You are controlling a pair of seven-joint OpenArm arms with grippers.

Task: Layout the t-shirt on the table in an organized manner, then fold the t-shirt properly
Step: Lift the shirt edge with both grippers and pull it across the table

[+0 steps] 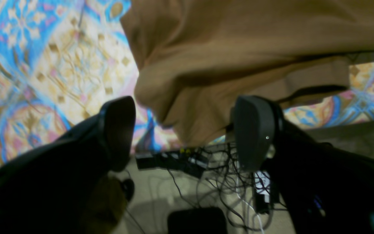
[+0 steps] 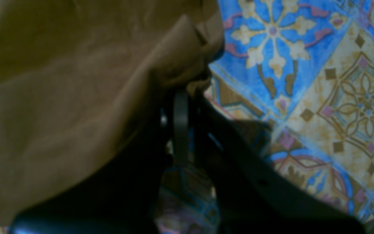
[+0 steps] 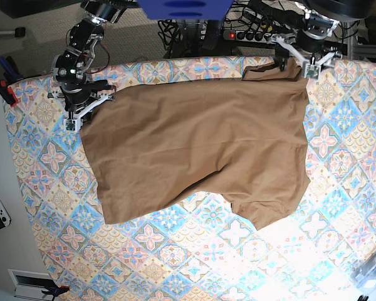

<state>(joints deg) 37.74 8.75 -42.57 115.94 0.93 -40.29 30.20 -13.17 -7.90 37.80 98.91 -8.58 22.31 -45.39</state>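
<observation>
My right gripper (image 3: 76, 113) is clamped on the t-shirt (image 3: 200, 144) at its edge; the shirt lies spread over the table (image 3: 175, 251); my left gripper (image 3: 296, 55) hangs open above its far corner.

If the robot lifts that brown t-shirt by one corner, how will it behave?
The t-shirt probably droops limply: the base view shows soft wrinkles. It likely drags rather than slides freely, since most of it lies on the table cloth.
</observation>
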